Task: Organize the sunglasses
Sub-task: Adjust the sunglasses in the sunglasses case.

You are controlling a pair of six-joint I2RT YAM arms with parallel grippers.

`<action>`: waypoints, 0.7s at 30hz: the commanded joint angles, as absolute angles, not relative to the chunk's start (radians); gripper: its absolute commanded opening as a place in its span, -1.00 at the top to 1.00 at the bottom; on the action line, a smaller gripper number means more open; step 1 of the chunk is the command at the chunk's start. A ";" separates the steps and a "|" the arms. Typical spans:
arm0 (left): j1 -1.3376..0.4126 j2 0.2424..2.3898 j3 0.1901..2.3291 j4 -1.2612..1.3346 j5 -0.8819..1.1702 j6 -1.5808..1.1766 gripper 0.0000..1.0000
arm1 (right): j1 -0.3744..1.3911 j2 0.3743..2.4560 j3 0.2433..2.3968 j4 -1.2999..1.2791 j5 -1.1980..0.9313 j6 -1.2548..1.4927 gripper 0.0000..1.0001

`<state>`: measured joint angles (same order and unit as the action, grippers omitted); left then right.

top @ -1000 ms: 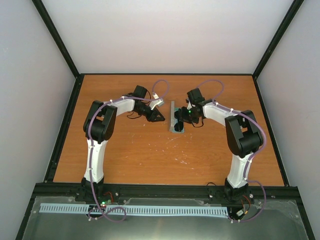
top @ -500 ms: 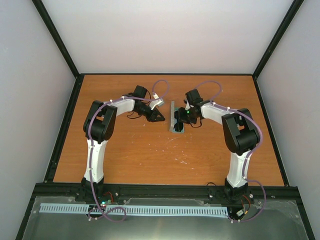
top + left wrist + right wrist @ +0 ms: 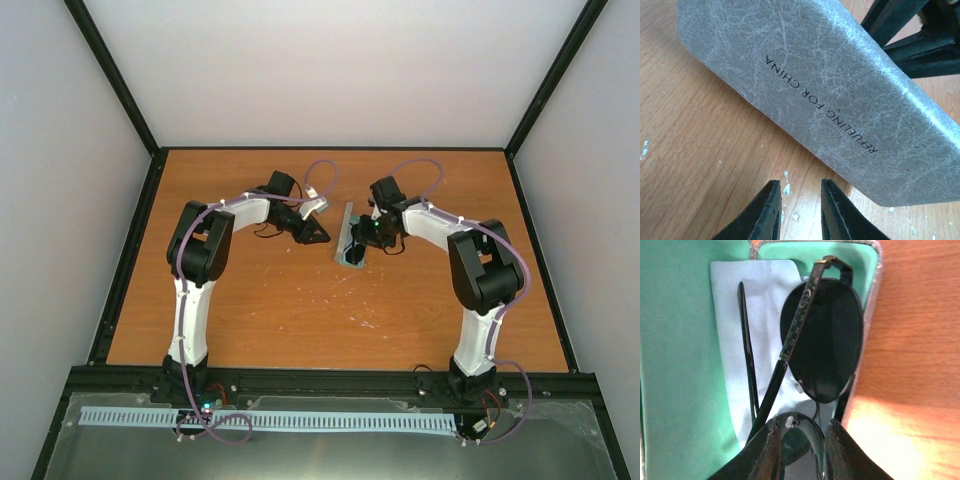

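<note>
The grey case point(image 3: 347, 228) lies open at the table's middle back, its teal inside point(image 3: 680, 340) showing. The sunglasses point(image 3: 825, 340) sit in it on the light blue cloth point(image 3: 765, 300), thin black arms folded across. My right gripper point(image 3: 801, 440) is over the case's middle, its fingers part open at the sunglasses; it also shows in the top view point(image 3: 362, 238). My left gripper point(image 3: 800, 192) is open and empty, just off the grey outer shell point(image 3: 830, 85) of the case, fingertips near the table; in the top view point(image 3: 318, 236) it is left of the case.
The wooden table point(image 3: 300, 310) is bordered by a black frame and white walls. White paint flecks point(image 3: 786, 189) mark the wood by my left fingers. Both arms reach in from the near edge toward the middle back.
The case has turned from upright to tilted in the top view and shows more teal. My right gripper has shifted slightly left with it. The left arm has not moved.
</note>
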<state>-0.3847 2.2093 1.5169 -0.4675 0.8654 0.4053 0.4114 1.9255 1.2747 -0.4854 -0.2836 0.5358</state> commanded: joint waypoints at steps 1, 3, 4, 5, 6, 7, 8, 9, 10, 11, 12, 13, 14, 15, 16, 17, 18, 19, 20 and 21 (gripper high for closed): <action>-0.397 2.188 1.533 -0.467 0.886 0.407 0.51 | 0.416 1.868 1.305 -0.579 -0.226 0.521 0.49; -0.397 2.185 1.530 -0.464 0.884 0.408 0.51 | 0.416 1.861 1.305 -0.588 -0.231 0.519 0.56; -0.397 2.185 1.528 -0.465 0.884 0.408 0.51 | 0.417 1.859 1.301 -0.589 -0.235 0.518 0.63; -0.397 2.185 1.529 -0.464 0.884 0.407 0.51 | 0.416 1.858 1.295 -0.587 -0.239 0.517 0.71; -0.397 2.187 1.528 -0.464 0.884 0.407 0.51 | 0.418 1.854 1.286 -0.583 -0.244 0.519 0.78; -0.397 2.187 1.528 -0.464 0.885 0.407 0.51 | 0.420 1.850 1.274 -0.576 -0.247 0.521 0.83; -0.397 2.187 1.528 -0.462 0.885 0.406 0.51 | 0.424 1.848 1.262 -0.571 -0.252 0.523 0.88; -0.397 2.187 1.528 -0.464 0.885 0.406 0.52 | 0.426 1.847 1.254 -0.569 -0.254 0.524 0.90; -0.397 2.189 1.528 -0.463 0.885 0.406 0.52 | 0.431 1.848 1.247 -0.568 -0.256 0.525 0.91; -0.397 2.190 1.528 -0.462 0.886 0.406 0.52 | 0.437 1.850 1.241 -0.568 -0.255 0.526 0.92; -0.397 2.191 1.529 -0.464 0.887 0.407 0.52 | 0.443 1.855 1.235 -0.566 -0.254 0.526 0.93; -0.397 2.191 1.528 -0.464 0.887 0.406 0.52 | 0.448 1.860 1.231 -0.564 -0.255 0.525 0.93; -0.397 2.191 1.528 -0.463 0.887 0.406 0.52 | 0.453 1.865 1.227 -0.562 -0.257 0.525 0.93; -0.397 2.191 1.528 -0.462 0.889 0.406 0.52 | 0.455 1.871 1.224 -0.561 -0.260 0.524 0.94; -0.397 2.190 1.528 -0.462 0.888 0.404 0.52 | 0.458 1.876 1.222 -0.559 -0.261 0.525 0.94; -0.397 2.189 1.527 -0.462 0.888 0.405 0.52 | 0.461 1.878 1.219 -0.557 -0.262 0.525 0.94; -0.397 2.188 1.525 -0.460 0.888 0.405 0.52 | 0.463 1.880 1.218 -0.554 -0.263 0.524 0.94; -0.397 2.188 1.523 -0.460 0.888 0.404 0.52 | 0.463 1.883 1.218 -0.552 -0.259 0.524 0.94; -0.397 2.188 1.522 -0.458 0.888 0.402 0.53 | 0.464 1.885 1.218 -0.549 -0.257 0.524 0.94; -0.397 2.188 1.522 -0.458 0.890 0.401 0.52 | 0.464 1.889 1.218 -0.546 -0.255 0.525 0.94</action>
<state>-0.3847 2.2093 1.5169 -0.4675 0.8654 0.4053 0.4564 1.8790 1.2266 -0.5575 -0.2619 0.5228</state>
